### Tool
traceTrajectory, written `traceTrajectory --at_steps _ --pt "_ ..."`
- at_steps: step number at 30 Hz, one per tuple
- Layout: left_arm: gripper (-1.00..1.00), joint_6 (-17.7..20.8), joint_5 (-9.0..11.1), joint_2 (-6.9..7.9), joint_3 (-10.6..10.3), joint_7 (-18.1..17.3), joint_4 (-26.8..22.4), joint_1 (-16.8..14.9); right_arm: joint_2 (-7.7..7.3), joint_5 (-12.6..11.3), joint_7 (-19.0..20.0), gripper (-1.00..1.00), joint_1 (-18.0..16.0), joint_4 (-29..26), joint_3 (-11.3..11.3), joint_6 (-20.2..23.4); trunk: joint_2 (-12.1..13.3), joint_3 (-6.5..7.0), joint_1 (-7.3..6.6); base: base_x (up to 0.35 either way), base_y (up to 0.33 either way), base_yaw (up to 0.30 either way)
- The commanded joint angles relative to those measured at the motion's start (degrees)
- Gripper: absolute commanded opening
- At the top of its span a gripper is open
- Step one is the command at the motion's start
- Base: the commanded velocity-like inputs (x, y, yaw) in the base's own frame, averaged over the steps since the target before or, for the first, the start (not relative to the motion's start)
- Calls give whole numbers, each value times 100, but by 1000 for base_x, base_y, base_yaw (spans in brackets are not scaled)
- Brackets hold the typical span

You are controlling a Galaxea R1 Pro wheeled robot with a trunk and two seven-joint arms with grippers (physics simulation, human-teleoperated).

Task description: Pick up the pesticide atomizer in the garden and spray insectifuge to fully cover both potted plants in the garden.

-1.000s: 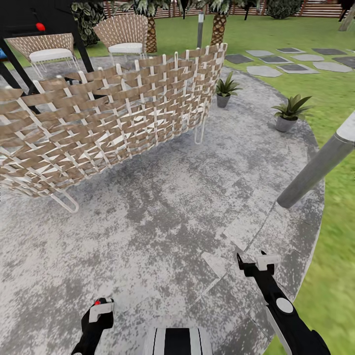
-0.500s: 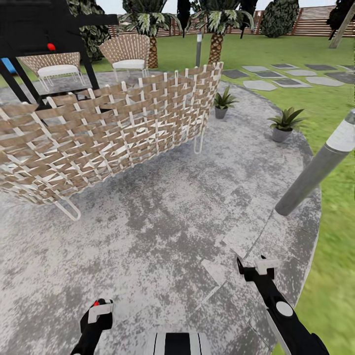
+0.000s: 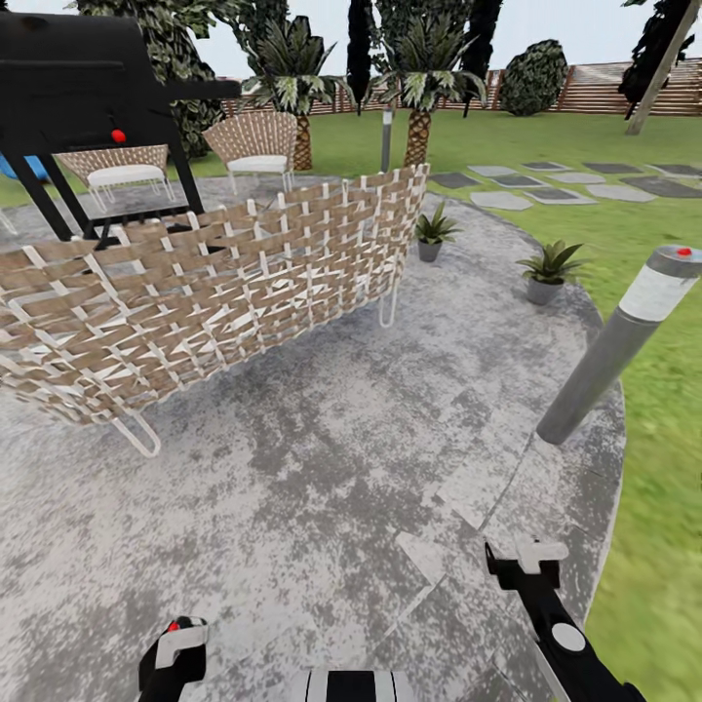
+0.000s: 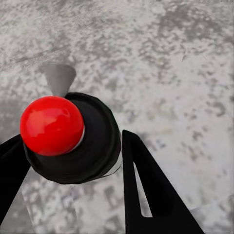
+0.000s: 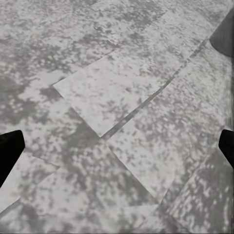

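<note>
Mottled grey patio paving spreads ahead, ringed by lawn. Beyond a woven wicker sofa, the two potted plants stand at the patio's far edge, well apart from both arms. The left pincer grips the pesticide atomizer, its red spot facing the wrist camera. The right pincer hangs open over bare paving, near a grey bollard lamp.

Surface: mottled grey paved patio, light and dark speckles throughout.
Joints: thin dark seams between slabs, one running diagonally across the middle, angular slab corner near centre.
Right end effector: black fingertips at opposite edges, spread wide apart, nothing between them.
Corner: blurred dark grey shape, unidentifiable.
</note>
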Motion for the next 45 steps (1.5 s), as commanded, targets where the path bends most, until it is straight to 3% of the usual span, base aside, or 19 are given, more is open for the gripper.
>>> traceTrajectory --at_steps 1,6,12,14,19,28,45 --pt "-100 -18 33 11 -47 34 -1 30 0 106 -34 100 -2 62 3 -17 0 28 -3 0 0 -70" --pt "-100 -21 32 23 -42 38 2 97 10 262 -64 100 3 523 7 -164 7 184 -16 0 0 -39" --pt "-100 -203 30 47 -19 39 5 261 63 268 -70 100 6 2045 7 -1595 15 371 -32 0 0 -3" --pt "-100 -309 30 53 -7 39 11 310 73 268 -63 100 6 2814 7 -2135 18 433 -37 0 0 0" --pt "-100 -344 32 106 2 48 14 477 33 257 -63 100 6 3511 -5 -2351 24 589 -50 0 0 0" --pt "-100 -359 33 114 2 53 17 548 88 243 -61 100 6 3709 -6 -2423 36 859 -73 0 0 0" --pt "-100 -354 33 101 -6 51 23 551 117 233 -47 100 6 3698 -2 -2425 59 1243 -117 0 0 0"
